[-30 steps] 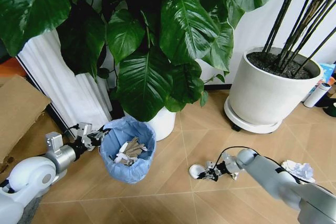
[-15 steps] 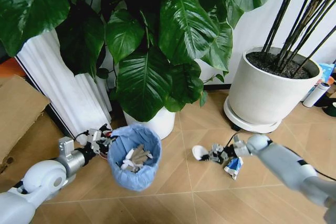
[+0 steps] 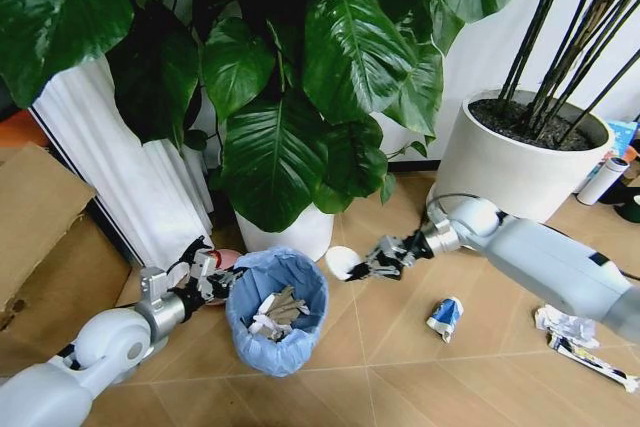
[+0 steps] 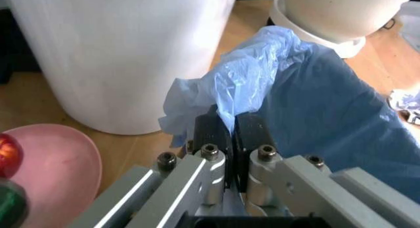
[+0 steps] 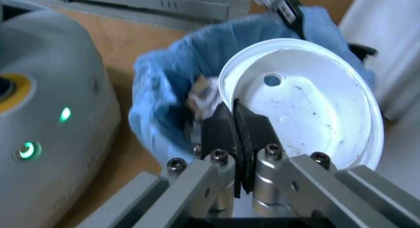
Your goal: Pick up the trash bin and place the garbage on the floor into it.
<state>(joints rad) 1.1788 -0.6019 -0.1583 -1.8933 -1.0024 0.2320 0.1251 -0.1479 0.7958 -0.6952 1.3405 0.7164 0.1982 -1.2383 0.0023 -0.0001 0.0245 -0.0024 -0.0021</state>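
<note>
Your left arm enters from the lower left of the head view, forearm angled up and to the right. The left gripper (image 3: 212,282) is closed on the rim of the trash bin (image 3: 277,319); the left wrist view shows its fingers (image 4: 211,133) pressed together on a fold of the light-blue bag. Your right arm reaches in from the right edge, extended toward the centre. The right gripper (image 3: 372,265) is closed on the edge of the white round lid (image 3: 342,262), holding it above the floor (image 3: 400,377), just right of the bin's rim.

Compared with half a second ago, the bin sits slightly further right and lower in the frame. The lid has moved left and up, closer to the bin. The right arm now approaches from higher in the frame.

The bin contains crumpled paper and cardboard scraps (image 3: 276,311).

On the floor at lower right you see a blue-white wrapper (image 3: 443,316), a crumpled white paper wad (image 3: 563,325) and a long, mostly white snack wrapper (image 3: 590,359).
</note>
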